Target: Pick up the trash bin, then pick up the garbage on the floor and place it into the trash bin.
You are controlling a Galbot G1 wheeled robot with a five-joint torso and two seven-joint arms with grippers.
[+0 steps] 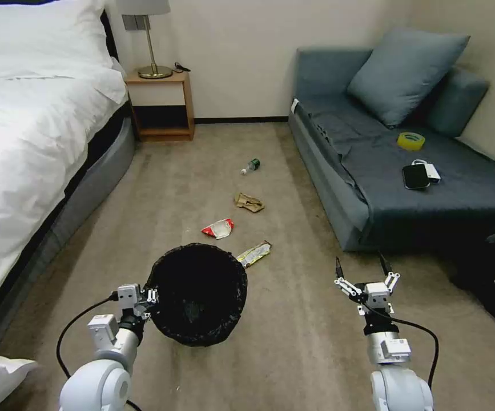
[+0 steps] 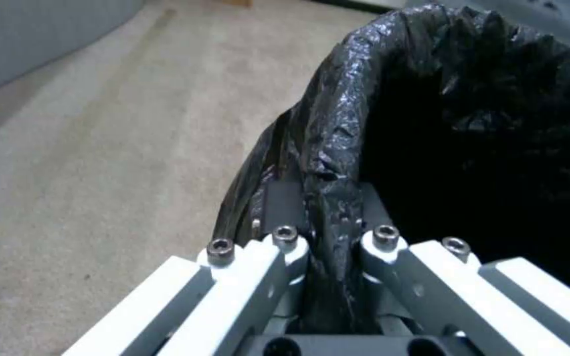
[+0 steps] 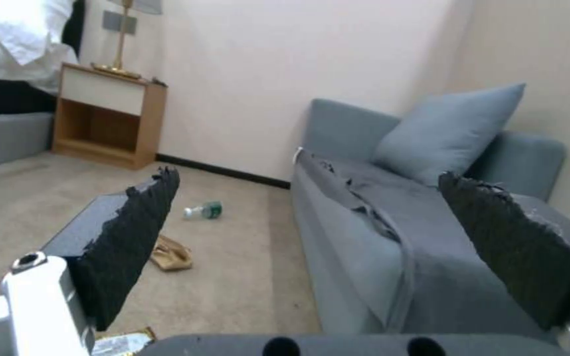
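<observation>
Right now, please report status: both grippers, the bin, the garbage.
Left gripper shut on trash bin rim. Right gripper open, empty, above carpet. Four garbage pieces on floor beyond bin; yellow wrapper nearest. Nothing blocking.

Trash bin [image 1: 197, 294]: round, glossy black bag liner, mouth open, tilted, rim pinched at its left side. Garbage on carpet beyond it: yellow-black wrapper [image 1: 254, 253] just beside rim, red-white wrapper [image 1: 218, 228], tan paper wad [image 1: 249, 202], white-capped bottle [image 1: 250, 166] farthest.
</observation>
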